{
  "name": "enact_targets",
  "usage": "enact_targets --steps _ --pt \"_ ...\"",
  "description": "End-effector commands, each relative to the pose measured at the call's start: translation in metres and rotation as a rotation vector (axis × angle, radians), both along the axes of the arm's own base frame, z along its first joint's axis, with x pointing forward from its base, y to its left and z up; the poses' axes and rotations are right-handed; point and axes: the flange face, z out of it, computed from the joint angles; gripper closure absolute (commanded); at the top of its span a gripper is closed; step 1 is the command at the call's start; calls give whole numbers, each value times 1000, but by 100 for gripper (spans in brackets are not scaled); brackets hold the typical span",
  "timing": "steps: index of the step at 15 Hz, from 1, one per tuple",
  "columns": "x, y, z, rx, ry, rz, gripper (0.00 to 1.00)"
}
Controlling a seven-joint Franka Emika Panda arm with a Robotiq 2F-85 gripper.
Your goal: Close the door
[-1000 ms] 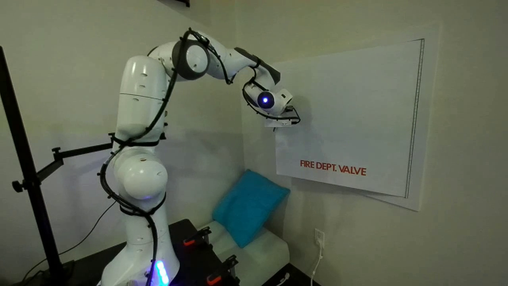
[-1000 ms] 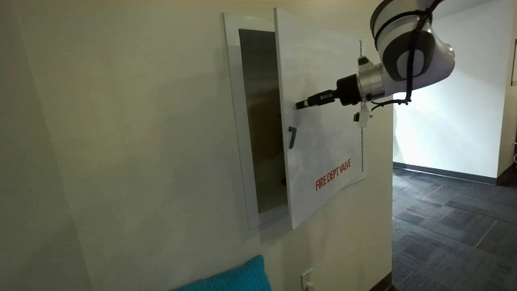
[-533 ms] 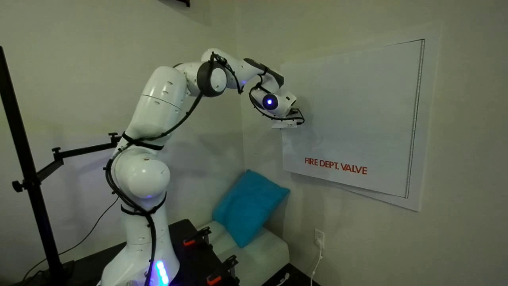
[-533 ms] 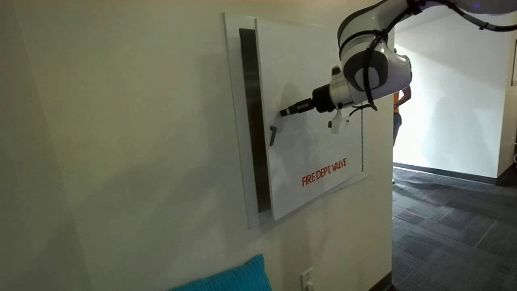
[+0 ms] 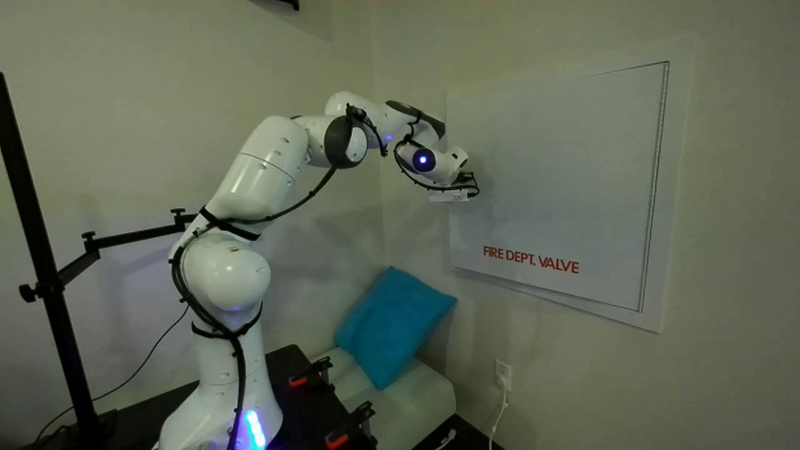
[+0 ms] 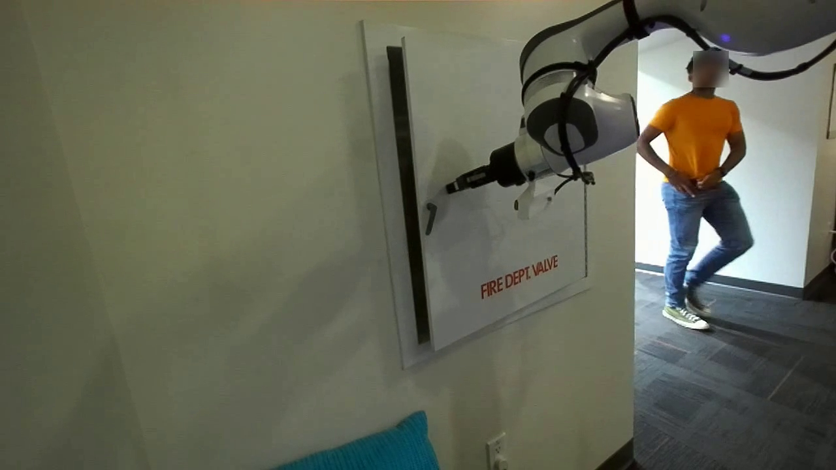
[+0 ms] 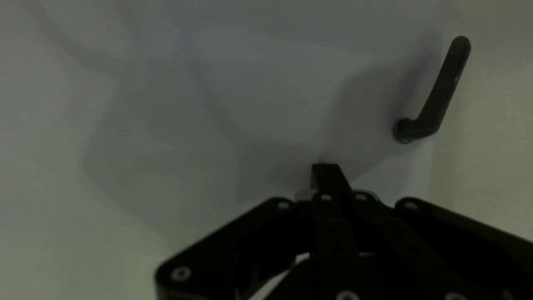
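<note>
Wall cabinet: 1, white-framed; dark interior shows through a narrow vertical gap, contents too dark to tell. Door: 1, white panel, ajar on the cabinet's front, hinge strip along the side opposite the gap; red lettering "FIRE DEPT. VALVE" near the lower edge; dark handle beside the free edge. Jaws: 2 fingers, pressed together in the wrist view, gripping nothing; tips against the door's face, near the handle. Changes against 0.5 s earlier: gap narrower, door nearer the cabinet; arm lower at the elbow; person in orange shirt, then mostly hidden, shows almost whole in the corridor, face blurred. Unchanged: blue cushion on a pale seat.
</note>
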Motion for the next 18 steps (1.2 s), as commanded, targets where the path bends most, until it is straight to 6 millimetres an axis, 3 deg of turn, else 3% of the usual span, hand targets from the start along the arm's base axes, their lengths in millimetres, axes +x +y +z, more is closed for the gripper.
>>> enact_targets --steps 1,8,9,12,15,18 --pt "5 6 3 11 16 -53 100" --pt "5 7 -3 -16 42 -40 100" --pt "-20 9 9 -24 66 -24 100" --pt "-50 15 -4 -10 159 -31 100" --pt "-92 15 -6 -2 232 -68 100" --pt "-140 -1 -4 -47 296 -152 100"
